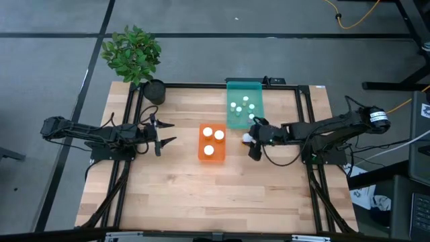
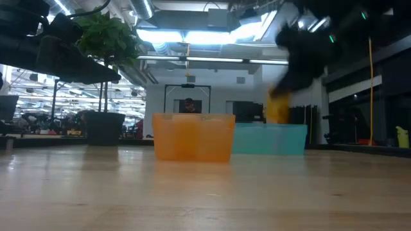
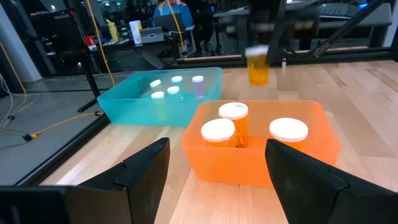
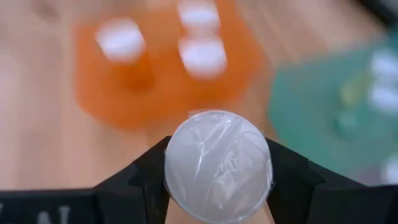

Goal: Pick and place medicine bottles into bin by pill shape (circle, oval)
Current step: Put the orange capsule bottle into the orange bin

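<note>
My right gripper [image 1: 250,140] is shut on a medicine bottle [image 4: 217,165] that has a white cap and an amber body [image 3: 258,67]. It hangs in the air right of the orange bin [image 1: 211,142], just in front of the teal bin [image 1: 244,104]. Three white-capped bottles stand in the orange bin [image 3: 261,155]. Several smaller ones lie in the teal bin [image 3: 155,99]. My left gripper [image 1: 164,132] waits open left of the orange bin, and its fingers [image 3: 143,171] are apart with nothing between them. My right gripper pinches the bottle at its cap end [image 4: 186,180], with one dark finger [image 4: 140,183] on each side of the round white cap. The fingers slant down from the table's right side. The bottle is upright and lifted clear of the table, its amber body [image 2: 277,109] below the fingers.
A potted plant [image 1: 134,54] stands at the table's far left corner. Black frame rails [image 1: 127,168] run along the table's left and right sides. Bare wood [image 1: 215,195] lies in front of the bins.
</note>
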Motion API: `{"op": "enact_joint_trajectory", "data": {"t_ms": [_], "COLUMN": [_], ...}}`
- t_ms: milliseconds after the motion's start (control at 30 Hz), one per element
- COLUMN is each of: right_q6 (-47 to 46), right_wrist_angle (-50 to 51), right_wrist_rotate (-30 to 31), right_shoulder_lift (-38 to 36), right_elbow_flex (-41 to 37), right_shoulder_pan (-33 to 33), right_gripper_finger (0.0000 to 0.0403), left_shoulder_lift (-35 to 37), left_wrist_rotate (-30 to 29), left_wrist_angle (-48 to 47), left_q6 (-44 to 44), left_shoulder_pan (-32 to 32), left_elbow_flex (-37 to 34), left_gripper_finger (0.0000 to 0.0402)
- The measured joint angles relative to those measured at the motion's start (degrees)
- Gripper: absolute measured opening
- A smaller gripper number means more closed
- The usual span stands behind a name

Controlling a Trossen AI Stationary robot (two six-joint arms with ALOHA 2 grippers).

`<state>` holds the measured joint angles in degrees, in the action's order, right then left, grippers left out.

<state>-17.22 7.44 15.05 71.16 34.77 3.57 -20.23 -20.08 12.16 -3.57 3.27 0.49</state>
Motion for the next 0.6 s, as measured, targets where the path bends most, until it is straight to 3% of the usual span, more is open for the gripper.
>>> {"op": "enact_joint_trajectory", "data": {"t_ms": [267, 600], "right_q6": [9.4, 13.7], "right_wrist_angle": [-0.6, 0.8], "right_wrist_rotate": [-1.7, -6.7], "right_shoulder_lift": [3.4, 20.2], "right_elbow_flex": [14.3, 25.9], "right_shoulder_pan": [1.0, 1.3], "right_gripper_finger": [0.0205, 0.0207], "left_shoulder_lift": [0.0, 0.0], "left_wrist_rotate": [0.0, 0.0], "left_wrist_angle": [0.0, 0.0], "left_q6": [0.0, 0.0], "left_shoulder_pan": [0.0, 0.0], "left_elbow_flex": [0.0, 0.0], "left_gripper_finger": [0.0257, 0.0257]}}
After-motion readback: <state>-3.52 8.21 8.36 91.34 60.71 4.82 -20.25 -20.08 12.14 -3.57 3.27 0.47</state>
